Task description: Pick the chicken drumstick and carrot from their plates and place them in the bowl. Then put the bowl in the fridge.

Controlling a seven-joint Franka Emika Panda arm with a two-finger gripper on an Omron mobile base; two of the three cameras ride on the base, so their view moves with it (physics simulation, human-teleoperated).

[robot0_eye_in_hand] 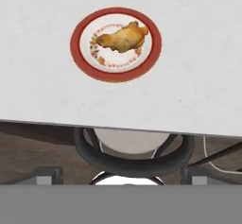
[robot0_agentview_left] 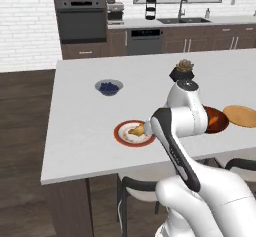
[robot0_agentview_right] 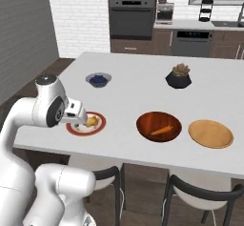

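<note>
The pincer (robot0_agentview_right: pixel 81 120) is hovering over the near side of the red-rimmed plate (robot0_agentview_right: pixel 71 128), but whether its tips are apart or together I cannot tell — the wrist is hiding them. Taking that plate as the landmark: the chicken drumstick (robot0_agentview_right: pixel 92 121) is lying on its cream centre, off toward the right rim, so the arm is likely lining up from above for a pick. In the hand view the drumstick (robot0_eye_in_hand: pixel 122 38) is stretching along a shallow diagonal, its thicker end pointing up and right, its narrower end toward the plate's left rim. Beyond the plate sits the small grey bowl of blueberries (robot0_agentview_right: pixel 98 80). To the plate's right on the counter (robot0_agentview_right: pixel 128 96), the bowl (robot0_agentview_right: pixel 159 126) is already holding the carrot (robot0_agentview_right: pixel 162 130) — it is lying slantwise, one end toward the far right. Further right, the tan wooden plate (robot0_agentview_right: pixel 210 134) is sitting bare.
</note>
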